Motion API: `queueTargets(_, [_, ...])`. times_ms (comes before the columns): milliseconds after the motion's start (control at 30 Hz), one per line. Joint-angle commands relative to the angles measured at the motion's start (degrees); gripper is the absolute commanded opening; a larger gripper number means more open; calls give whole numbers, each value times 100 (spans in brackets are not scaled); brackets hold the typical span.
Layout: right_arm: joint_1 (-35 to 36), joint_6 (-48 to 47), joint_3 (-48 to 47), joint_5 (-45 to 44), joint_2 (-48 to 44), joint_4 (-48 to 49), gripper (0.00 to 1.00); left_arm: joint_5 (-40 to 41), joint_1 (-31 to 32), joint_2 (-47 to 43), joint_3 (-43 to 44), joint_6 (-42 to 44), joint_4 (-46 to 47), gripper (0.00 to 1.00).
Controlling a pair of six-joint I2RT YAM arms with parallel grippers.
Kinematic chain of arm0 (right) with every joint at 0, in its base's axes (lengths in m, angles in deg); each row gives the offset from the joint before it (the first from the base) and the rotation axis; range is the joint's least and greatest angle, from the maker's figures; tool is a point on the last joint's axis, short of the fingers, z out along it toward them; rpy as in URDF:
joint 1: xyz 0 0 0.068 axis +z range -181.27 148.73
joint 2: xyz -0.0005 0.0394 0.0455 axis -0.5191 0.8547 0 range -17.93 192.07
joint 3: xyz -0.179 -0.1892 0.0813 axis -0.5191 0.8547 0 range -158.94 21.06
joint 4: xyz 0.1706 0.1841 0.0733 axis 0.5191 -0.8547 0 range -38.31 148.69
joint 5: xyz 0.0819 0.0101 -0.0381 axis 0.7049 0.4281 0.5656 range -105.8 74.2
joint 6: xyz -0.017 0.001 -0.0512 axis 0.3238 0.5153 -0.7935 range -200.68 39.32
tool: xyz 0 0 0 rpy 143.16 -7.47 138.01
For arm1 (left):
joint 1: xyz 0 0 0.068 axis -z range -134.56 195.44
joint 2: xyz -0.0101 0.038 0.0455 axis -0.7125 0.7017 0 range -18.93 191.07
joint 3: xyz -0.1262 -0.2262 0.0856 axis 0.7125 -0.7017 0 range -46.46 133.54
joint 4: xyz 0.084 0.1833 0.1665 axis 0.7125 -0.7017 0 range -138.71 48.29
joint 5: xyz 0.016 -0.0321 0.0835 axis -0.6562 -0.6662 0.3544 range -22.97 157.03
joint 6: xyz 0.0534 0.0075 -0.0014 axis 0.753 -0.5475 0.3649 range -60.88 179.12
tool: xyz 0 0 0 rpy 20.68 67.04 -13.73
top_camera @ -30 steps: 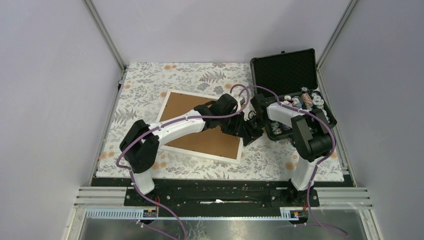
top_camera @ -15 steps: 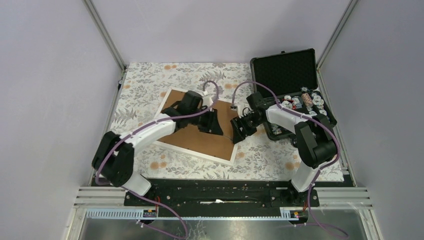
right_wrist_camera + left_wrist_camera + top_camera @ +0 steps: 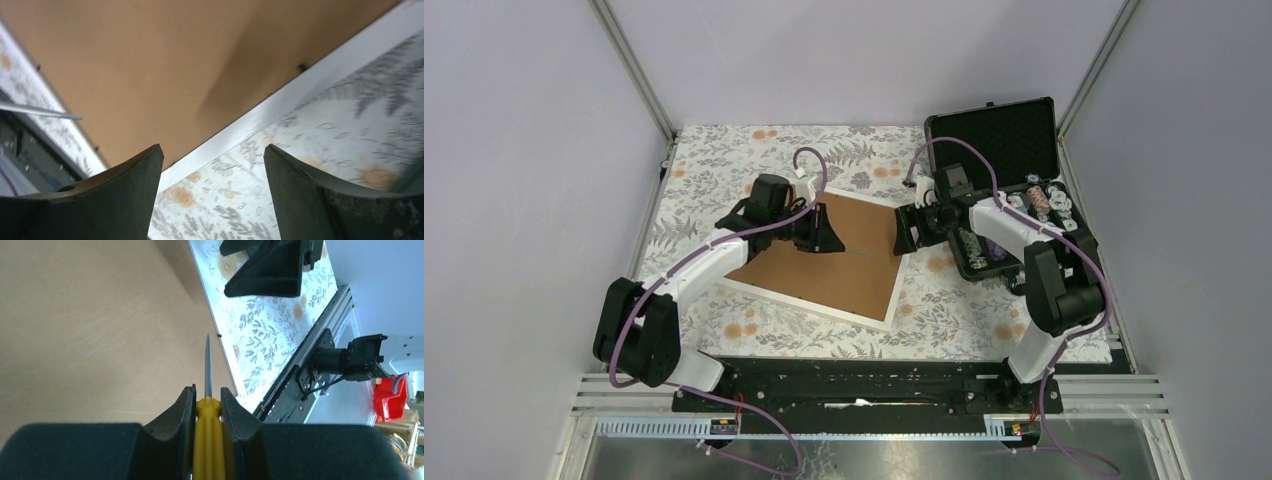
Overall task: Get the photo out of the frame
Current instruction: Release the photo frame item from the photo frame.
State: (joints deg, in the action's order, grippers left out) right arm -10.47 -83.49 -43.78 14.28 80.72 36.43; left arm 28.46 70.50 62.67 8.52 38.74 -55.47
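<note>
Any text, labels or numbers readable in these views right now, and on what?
None can be read.
Back of the frame: plain brown, no label.
In the black case, the small items: too small to tell.
On the yellow screwdriver: no marking shows.

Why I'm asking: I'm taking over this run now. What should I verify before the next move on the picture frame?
1. Tool grip: left gripper shut on the screwdriver: ok.
2. Tool position: its tip is over the brown back of the frame, near an edge tab: ok.
3. Tip engaged with that tab: cannot tell.
4. Free arm: right gripper open and empty, above the frame's edge: ok.
5. The frame lies back up: ok.
6. The photo is out: not ok; none shows, the back is in place.
</note>
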Motion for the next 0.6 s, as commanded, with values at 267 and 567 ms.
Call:
queueTargets(267, [-83,528,-792,-785,998,380,80,-206,-511,91,124,210,527,0])
queueTargets(567, [472,317,-622,-560,1347,717,65,-559,-716,324,222,671,307,0])
